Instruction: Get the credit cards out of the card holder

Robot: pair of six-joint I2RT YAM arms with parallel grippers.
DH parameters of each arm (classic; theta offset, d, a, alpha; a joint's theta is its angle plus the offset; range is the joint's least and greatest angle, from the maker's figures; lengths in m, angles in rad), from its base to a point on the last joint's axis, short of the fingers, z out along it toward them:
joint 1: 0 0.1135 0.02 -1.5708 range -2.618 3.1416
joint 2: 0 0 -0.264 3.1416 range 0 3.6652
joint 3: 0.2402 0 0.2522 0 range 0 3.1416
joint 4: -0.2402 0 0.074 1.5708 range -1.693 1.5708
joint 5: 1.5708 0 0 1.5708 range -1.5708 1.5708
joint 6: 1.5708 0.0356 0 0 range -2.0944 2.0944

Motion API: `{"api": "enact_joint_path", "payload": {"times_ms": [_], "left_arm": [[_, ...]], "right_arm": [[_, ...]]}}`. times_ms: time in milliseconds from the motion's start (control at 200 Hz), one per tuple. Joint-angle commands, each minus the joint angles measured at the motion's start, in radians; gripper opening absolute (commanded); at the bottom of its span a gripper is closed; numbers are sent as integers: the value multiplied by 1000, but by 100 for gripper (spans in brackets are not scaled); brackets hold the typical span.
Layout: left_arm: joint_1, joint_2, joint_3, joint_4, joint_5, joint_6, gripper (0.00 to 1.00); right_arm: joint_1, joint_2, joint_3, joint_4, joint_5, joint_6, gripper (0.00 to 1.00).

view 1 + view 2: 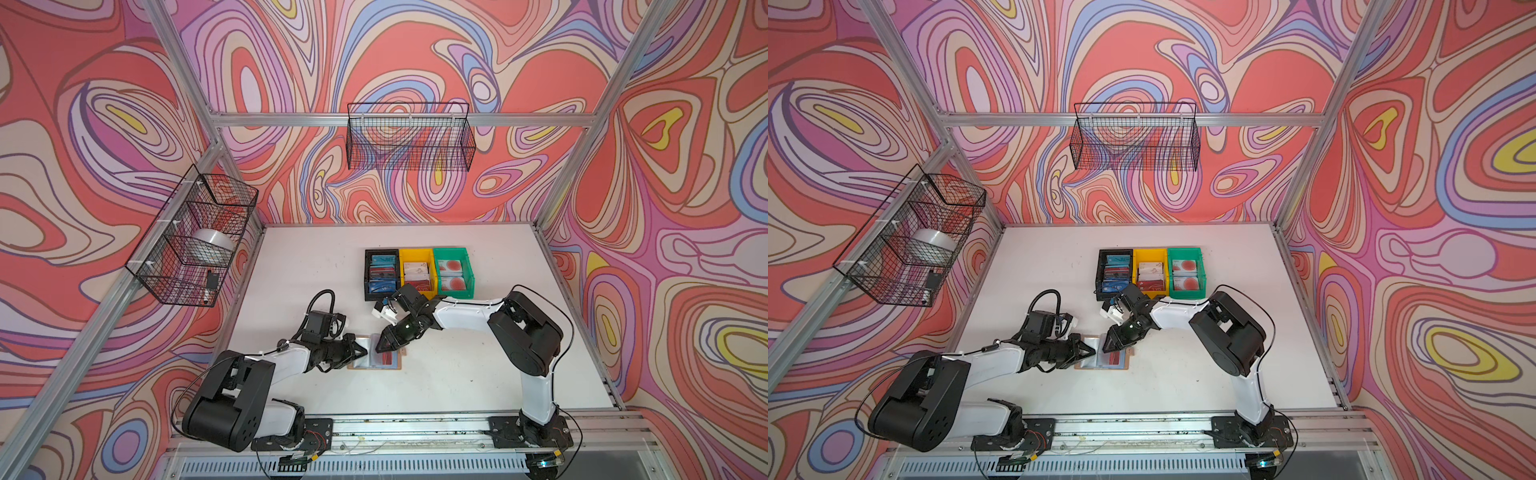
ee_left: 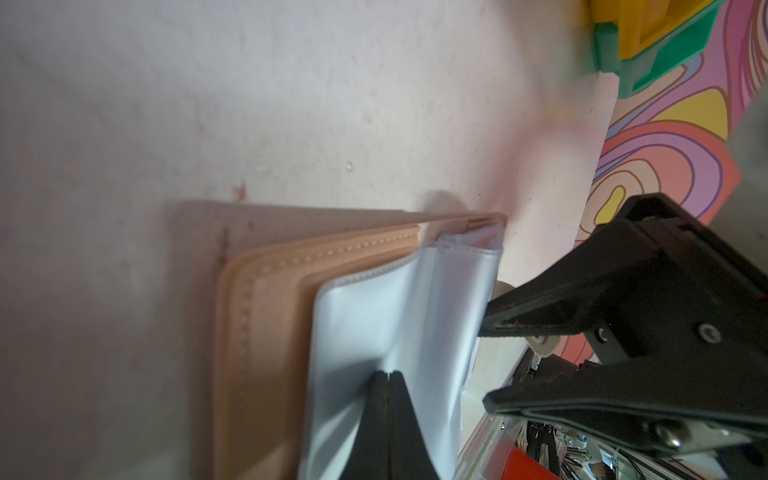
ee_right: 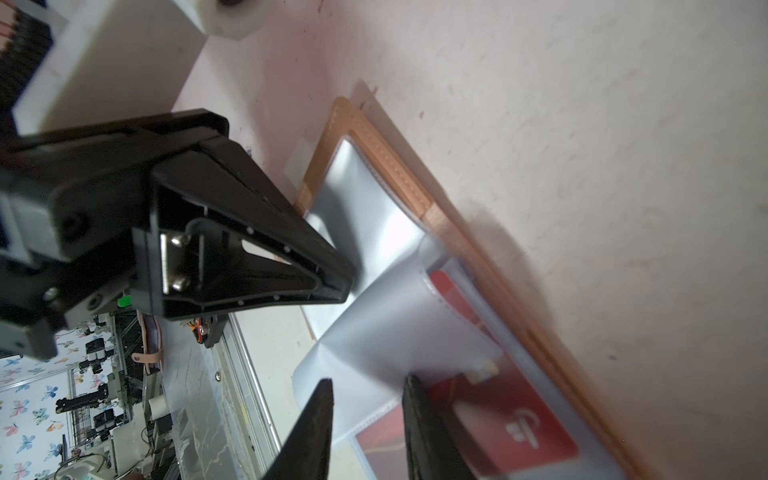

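Left wrist view: the left hand [image 2: 387, 376] is closed, pinching a clear sleeve page [image 2: 374, 324] of the card holder [image 2: 266, 332], which lies open on the bench [image 2: 208, 104]. The right hand [image 3: 368, 380] is open, fingers [image 3: 419, 415] straddling the raised page; contact is unclear. A dark red card [image 3: 519, 419] sits in a sleeve beneath it.

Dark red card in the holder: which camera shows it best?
Right wrist view: the dark red card looms large, white logo visible. Both top views show only a small red strip. Left wrist view catches just a red corner, likely it.
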Motion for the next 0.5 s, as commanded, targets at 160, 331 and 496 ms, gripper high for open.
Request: {"api": "enact_joint_path", "payload": {"times_ms": [160, 331, 496], "left_arm": [[-7, -5, -7, -50, -33, 5, 0], [-5, -7, -1, -67, -33, 14, 0], [-6, -37, 44, -140, -37, 49, 0]], "right_arm": [[15, 77, 41, 7, -63, 6, 33], [15, 87, 44, 18, -90, 10, 33], [17, 94, 43, 45, -145, 19, 33]]}}
